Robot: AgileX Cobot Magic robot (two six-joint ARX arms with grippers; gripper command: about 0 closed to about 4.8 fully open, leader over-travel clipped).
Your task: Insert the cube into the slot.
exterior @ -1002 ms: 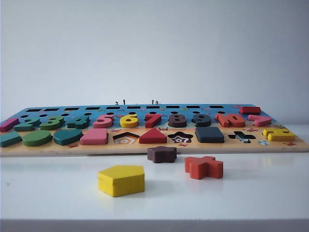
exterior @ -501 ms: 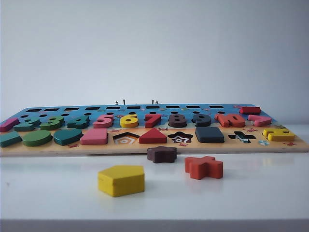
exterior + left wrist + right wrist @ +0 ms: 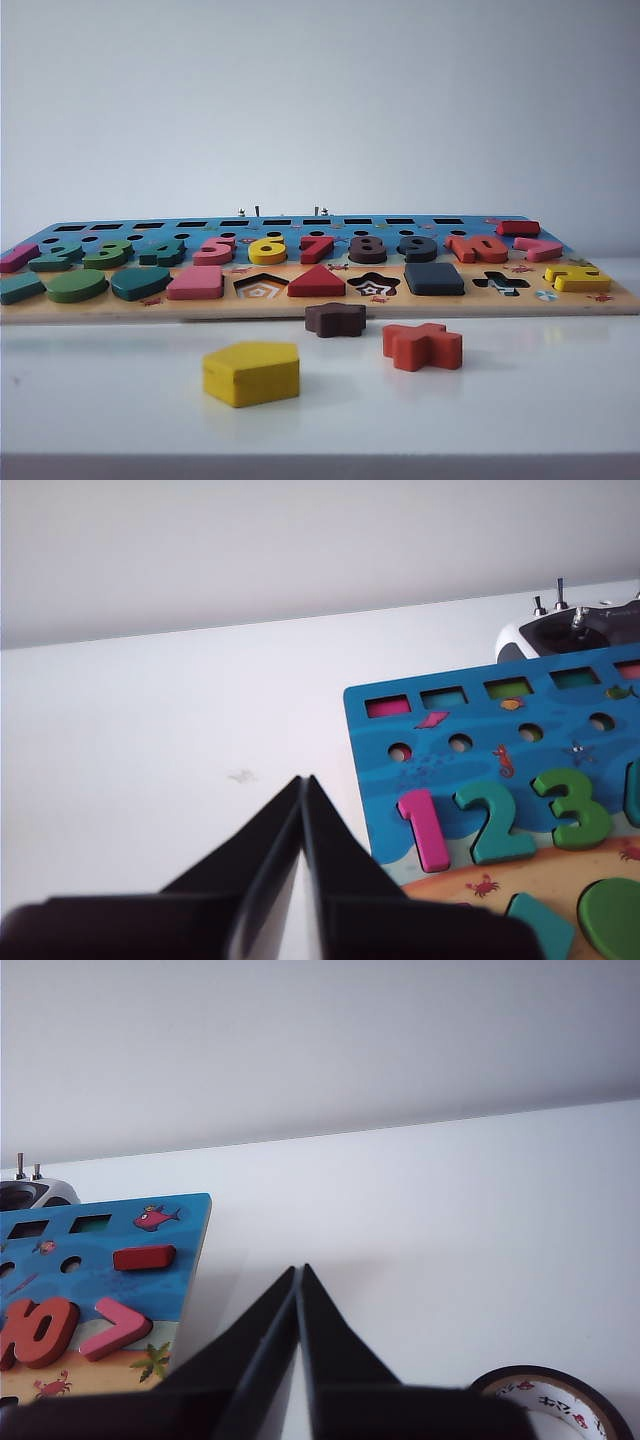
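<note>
1. In the exterior view, you are seeing the cube [image 3: 434,278] sitting flush in the slot on the puzzle board [image 3: 320,305], between the star cutout [image 3: 374,286] and the cross cutout [image 3: 501,283]; it is filling the opening, so no checkerboard floor is showing. I judge the insertion done. The yellow pentagon [image 3: 251,373], brown star [image 3: 335,319] and orange cross [image 3: 422,345] are lying loose on the surface [image 3: 540,400]. Neither arm is showing here.

2. In the left wrist view, your left claw [image 3: 302,780] is pinched together, holding nothing, and hanging over bare surface just off the board's number end.

3. In the right wrist view, your right claw [image 3: 298,1270] is likewise pressed together and empty, beside the board's other end, near a tape roll [image 3: 550,1400].
</note>
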